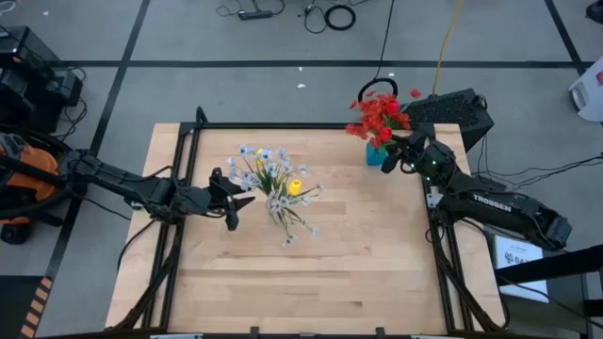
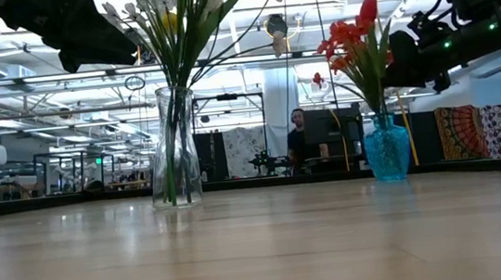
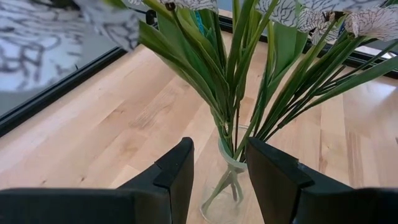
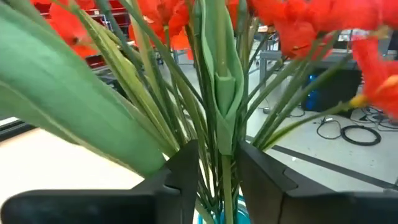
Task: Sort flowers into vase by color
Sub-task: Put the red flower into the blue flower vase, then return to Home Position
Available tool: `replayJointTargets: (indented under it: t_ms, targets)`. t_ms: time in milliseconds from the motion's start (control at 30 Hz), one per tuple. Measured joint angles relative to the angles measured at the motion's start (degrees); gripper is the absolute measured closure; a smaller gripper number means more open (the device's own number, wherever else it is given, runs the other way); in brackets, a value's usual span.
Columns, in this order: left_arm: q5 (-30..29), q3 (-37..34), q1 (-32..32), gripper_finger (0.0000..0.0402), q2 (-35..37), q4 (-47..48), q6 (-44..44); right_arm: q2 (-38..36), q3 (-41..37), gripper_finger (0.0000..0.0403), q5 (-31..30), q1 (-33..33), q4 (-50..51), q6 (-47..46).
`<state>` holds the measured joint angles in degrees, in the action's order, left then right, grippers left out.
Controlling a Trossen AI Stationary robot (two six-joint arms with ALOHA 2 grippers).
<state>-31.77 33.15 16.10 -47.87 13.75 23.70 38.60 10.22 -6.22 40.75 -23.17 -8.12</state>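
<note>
a wooden table [image 1: 358,245] is seen from above. at its far right corner a teal vase [image 1: 376,155] is stood, and red flowers [image 1: 381,115] are held in it; in the low view the vase [image 2: 388,149] stands upright with the red flowers [image 2: 354,38] rising above it. the right hand [image 1: 399,154] is placed just beside the vase, at the stems. in its wrist view the fingers [image 4: 186,168] are seen parted, with green stems [image 4: 222,93] running through the gap between them; whether the stems are pressed cannot be told.

near the middle of the table a clear glass vase [image 2: 173,148] is stood, filled with white flowers [image 1: 267,169] and a yellow bud [image 1: 295,187]. the left hand [image 1: 236,201] is held just left of this bunch. its fingers [image 3: 177,174] are seen apart in its wrist view, with the glass vase [image 3: 227,186] and the stalks beyond the gap and nothing gripped.

a person [image 2: 298,137] is seen seated in the room behind the table.
</note>
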Motion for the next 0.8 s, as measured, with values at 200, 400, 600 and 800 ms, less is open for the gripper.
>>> replayJointTargets:
  t_ms: [200, 400, 600, 800]
  targets:
    - [0.0, 0.0, 0.0, 0.0251, 0.0, 0.0, 0.0, -5.4, 2.7, 0.0295, -2.9, 0.0, 8.8, 0.2]
    - [0.0, 0.0, 0.0, 0.0251, 0.0, 0.2, -0.1, -7.2, 10.5, 0.0295, -2.8, 0.0, 25.9, 0.4]
    - [0.1, 0.0, 0.0, 0.0251, 0.0, 0.3, -0.1, -7.1, 17.4, 0.0295, 0.4, 0.0, 41.2, -2.1]
    - [0.1, 0.0, 0.0, 0.0251, 0.0, 0.3, -0.1, -7.1, 23.6, 0.0295, 2.7, 0.0, 52.6, -4.7]
